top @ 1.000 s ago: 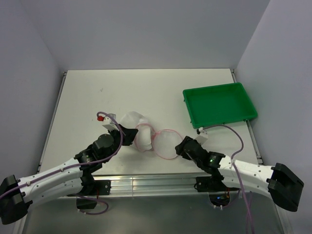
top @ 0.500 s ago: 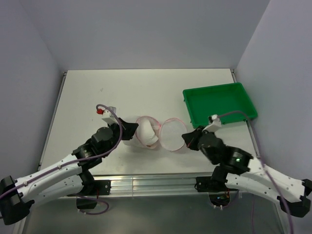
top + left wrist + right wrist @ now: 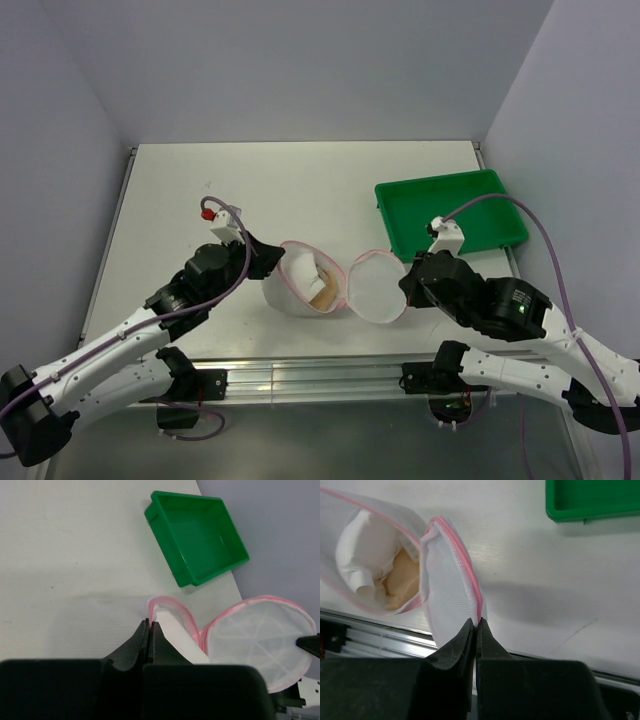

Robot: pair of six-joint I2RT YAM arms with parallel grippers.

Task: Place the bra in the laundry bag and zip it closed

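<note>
The white mesh laundry bag [image 3: 340, 285] hangs open between both arms, lifted off the table, its pink zipper band showing around each half. My left gripper [image 3: 277, 258] is shut on the rim of the left half [image 3: 167, 611]. On the right half's pink rim [image 3: 470, 580], my right gripper [image 3: 477, 621] is shut. The lid half [image 3: 377, 287] stands upright. The tan bra [image 3: 402, 582] lies inside the left half, partly under a white fold [image 3: 367, 547]; in the top view the bra [image 3: 322, 293] peeks out at the opening.
A green plastic tray [image 3: 450, 213] sits at the right of the table, just behind the right arm. The table's near edge with its metal rail [image 3: 375, 642] runs right below the bag.
The right gripper closed on the bag's right rim and rose. Both halves came up off the table and spread apart, exposing the bra. The left arm lifted slightly.
</note>
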